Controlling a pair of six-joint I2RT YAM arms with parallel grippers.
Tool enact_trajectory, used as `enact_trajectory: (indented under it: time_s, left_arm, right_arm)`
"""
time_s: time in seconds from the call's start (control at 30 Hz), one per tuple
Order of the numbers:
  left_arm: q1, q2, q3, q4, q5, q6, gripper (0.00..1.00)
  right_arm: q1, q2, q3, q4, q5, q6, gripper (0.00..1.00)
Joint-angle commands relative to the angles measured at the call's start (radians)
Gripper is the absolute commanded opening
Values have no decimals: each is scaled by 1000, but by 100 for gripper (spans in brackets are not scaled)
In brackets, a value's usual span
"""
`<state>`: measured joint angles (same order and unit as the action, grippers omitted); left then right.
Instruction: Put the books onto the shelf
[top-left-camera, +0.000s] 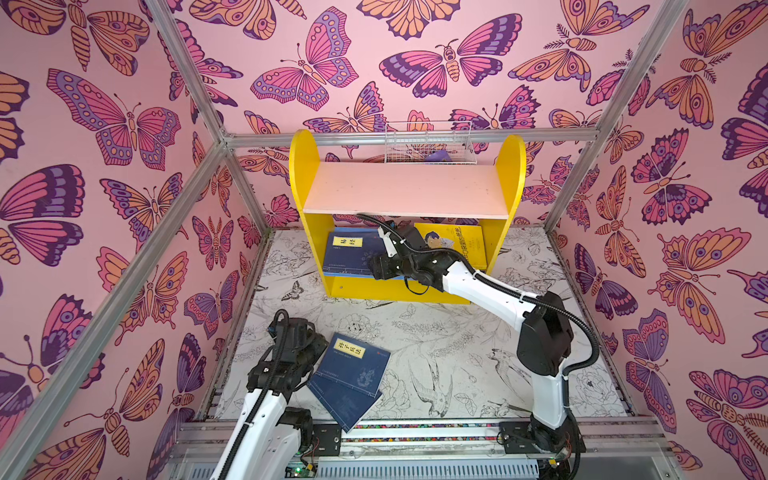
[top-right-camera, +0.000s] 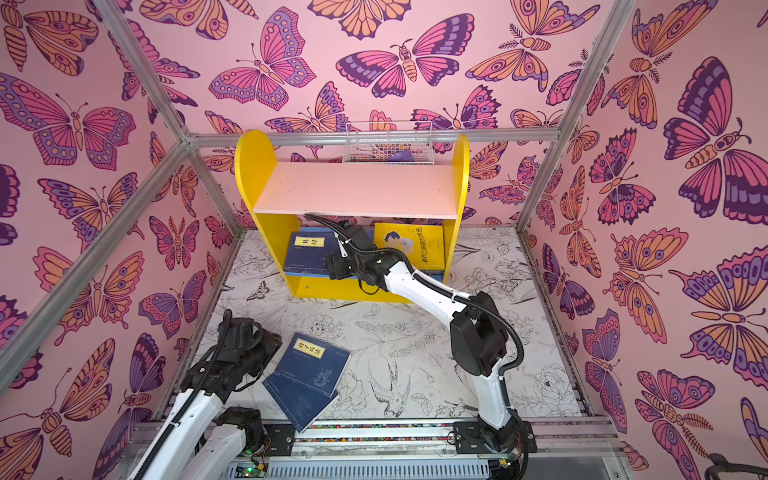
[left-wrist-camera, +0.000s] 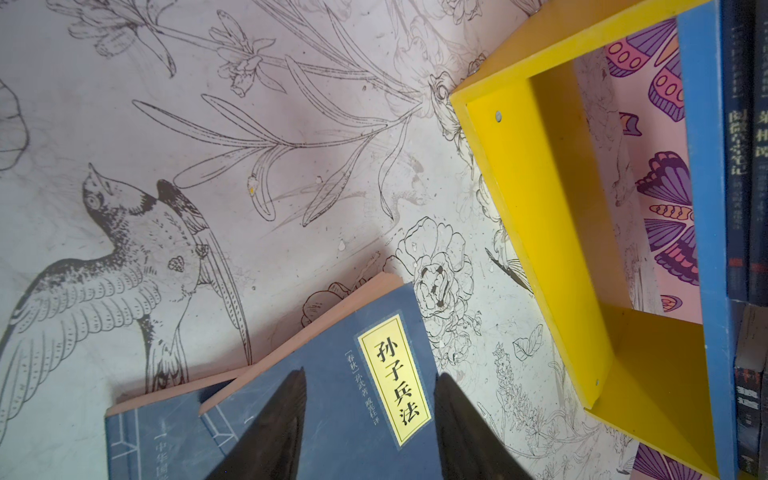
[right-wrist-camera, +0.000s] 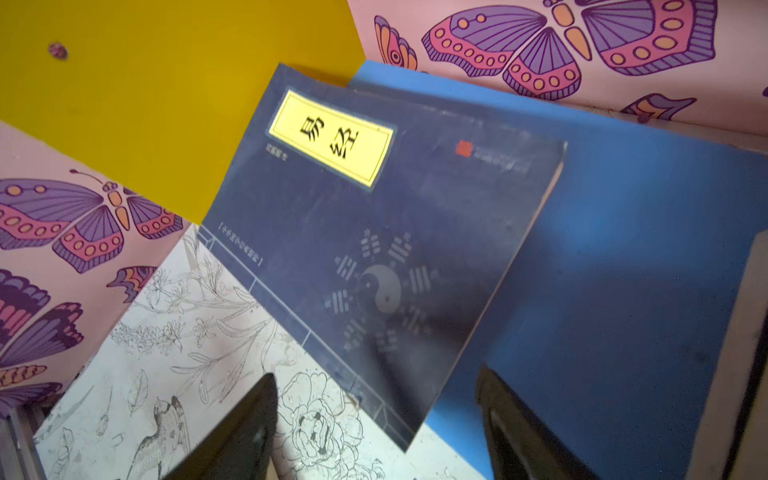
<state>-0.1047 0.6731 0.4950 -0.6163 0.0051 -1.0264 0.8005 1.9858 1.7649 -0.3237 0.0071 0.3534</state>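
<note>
Seating the navy book (right-wrist-camera: 374, 249) fully on the blue lower board (right-wrist-camera: 623, 249) of the shelf (top-left-camera: 305, 174) is judged to be the step in hand. The book is seen lying flat but skewed, with one corner overhanging the board's front edge above the table (top-left-camera: 457, 353). The right claw (right-wrist-camera: 376, 374) is held just in front of it, jaws wide apart and nothing clamped. The step is best done if the overhanging corner is pushed inward low and slowly, so that the book is slid rather than tipped. The yellow book (top-left-camera: 453, 245) farther along the same tier should be left undisturbed, and the pink upper board (top-left-camera: 407, 189) above the wrist kept clear. The left claw (left-wrist-camera: 372, 374) is poised over the table books (top-left-camera: 353, 365), two overlapping navy volumes, with jaws apart and nothing gripped.

The overhang is shown plainly only in the right wrist view; it cannot be judged in the top views. Dark book spines (left-wrist-camera: 737, 166) on the blue board are shown by the left wrist view alone. Both arms together are given only in the top views.
</note>
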Motion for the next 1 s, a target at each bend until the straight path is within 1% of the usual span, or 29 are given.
enact_trajectory:
  time_s: [0.0,0.13,0.3,0.43,0.53,0.7,0.97]
  left_arm:
    - [4,11,-10,20,11,1,53]
    - [3,19,-15,29,15,-2,53]
    - [4,20,-25,33,12,-12,52]
    - [4,17,-32,36,15,-14,52]
    - [3,16,-36,33,12,-13,52]
    - [4,24,-41,38,13,-17,52]
    - [4,28,-47,41,18,-24,51]
  right_arm:
    - [5,-61,-26,-34,21,-52,78]
    - [8,-58,-37,-67,15,-74,76]
    - [8,-24,-30,-101,-8,-103,67]
    - [9,0,-20,-127,-7,-132,65]
    - [9,14,-6,-140,-3,-144,63]
    - [11,42,27,-163,-30,-152,58]
    - [11,103,102,-180,-9,-173,52]
